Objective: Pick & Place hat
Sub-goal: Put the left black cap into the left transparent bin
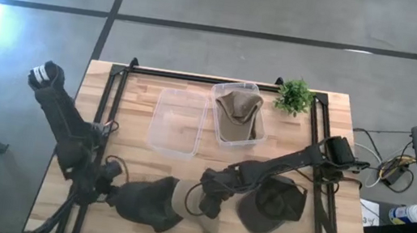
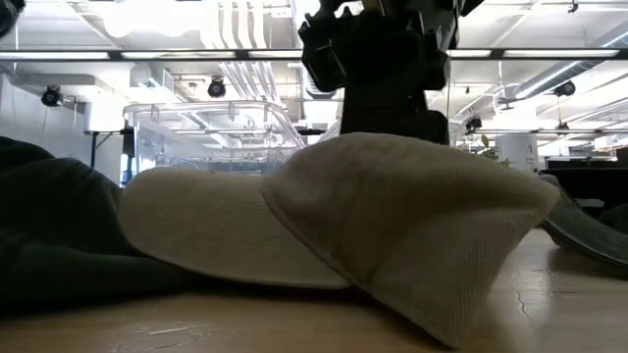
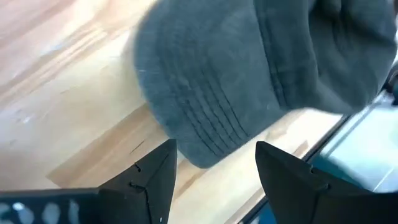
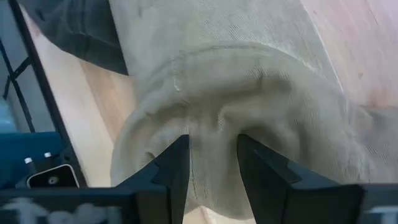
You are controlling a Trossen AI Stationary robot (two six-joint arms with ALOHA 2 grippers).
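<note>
A beige hat [image 1: 184,199] lies on the table near its near edge, its brim lapping onto a dark grey hat [image 1: 149,202] to its left. My right gripper [image 1: 208,205] stands over the beige hat [image 4: 249,81], part open. In the low view the beige hat [image 2: 392,226] fills the foreground, with my right gripper [image 2: 383,59] above it. My left gripper [image 1: 110,187] is open, just left of the dark grey hat [image 3: 249,62]. Its fingers stand either side of that hat's brim without touching it. My right gripper [image 4: 212,140] stands over a puckered fold of the beige hat's cloth [image 4: 211,121] with its two fingers apart. The fingers [image 4: 174,165] come from above, pointing down. The hat still lies on the table and partly on the dark grey hat [image 2: 49,235].
A third, dark olive hat [image 1: 271,203] lies right of the beige one, under my right arm. Toward the far edge stand an empty clear tub [image 1: 178,120] and a clear tub [image 1: 247,142] holding a tan hat. A small green plant [image 1: 295,96] sits at the far right corner.
</note>
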